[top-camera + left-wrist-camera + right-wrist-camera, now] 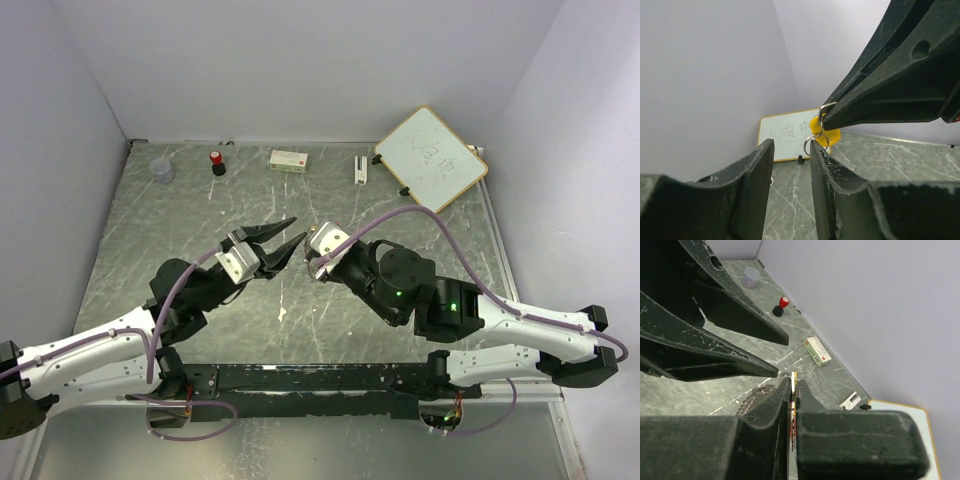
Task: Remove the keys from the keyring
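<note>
Yellow-headed key (826, 134) is hanging above mid-table (180, 230), keyring (812, 144) dangling at its 7 o'clock | right gripper (793, 382) is pinching the key tight from 2 o'clock | left gripper (791, 144) is hovering at 7 o'clock, jaws partly spread, gripping nothing | whiteboard (782, 137) is showing behind at 9 o'clock.

Work surface: a table (400, 200) with a grey-green, marble-patterned top, heavily scratched and streaked with white marks. Enclosure: plain, pale lavender-white panels on three sides, namely back wall (300, 60), left wall (50, 150) and right wall (570, 150). Lighting: even and diffuse, with soft shadows only. Along the back edge, left to right: a clear cup (162, 170), a red-capped black bottle (217, 162), a small white box (288, 158), and a wood-framed whiteboard (431, 157) in the back right corner.
</note>
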`<state>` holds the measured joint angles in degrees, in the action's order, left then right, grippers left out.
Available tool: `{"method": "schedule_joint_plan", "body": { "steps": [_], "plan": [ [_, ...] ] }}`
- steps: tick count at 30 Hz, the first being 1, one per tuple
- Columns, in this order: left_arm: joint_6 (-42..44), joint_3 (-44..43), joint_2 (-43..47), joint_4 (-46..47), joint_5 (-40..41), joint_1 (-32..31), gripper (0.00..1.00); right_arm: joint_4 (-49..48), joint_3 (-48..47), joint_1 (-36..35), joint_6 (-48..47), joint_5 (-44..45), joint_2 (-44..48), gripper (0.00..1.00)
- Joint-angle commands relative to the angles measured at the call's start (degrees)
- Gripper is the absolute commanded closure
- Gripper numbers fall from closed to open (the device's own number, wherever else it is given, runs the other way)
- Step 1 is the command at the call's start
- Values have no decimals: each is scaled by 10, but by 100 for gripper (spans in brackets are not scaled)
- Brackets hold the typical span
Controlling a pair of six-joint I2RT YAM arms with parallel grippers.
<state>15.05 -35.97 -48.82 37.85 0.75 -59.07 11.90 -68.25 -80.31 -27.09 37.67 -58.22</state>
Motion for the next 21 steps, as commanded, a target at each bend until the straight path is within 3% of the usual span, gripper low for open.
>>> {"method": "schedule_joint_plan", "body": {
  "steps": [1,21],
  "plan": [
    [7,-20,-5,7,-15,3,55,-9,-14,-1,-4,-8,10,100],
    [5,-33,-28,4,-32,3,63,-7,-12,-1,-3,-24,11,100]
  ]
}}
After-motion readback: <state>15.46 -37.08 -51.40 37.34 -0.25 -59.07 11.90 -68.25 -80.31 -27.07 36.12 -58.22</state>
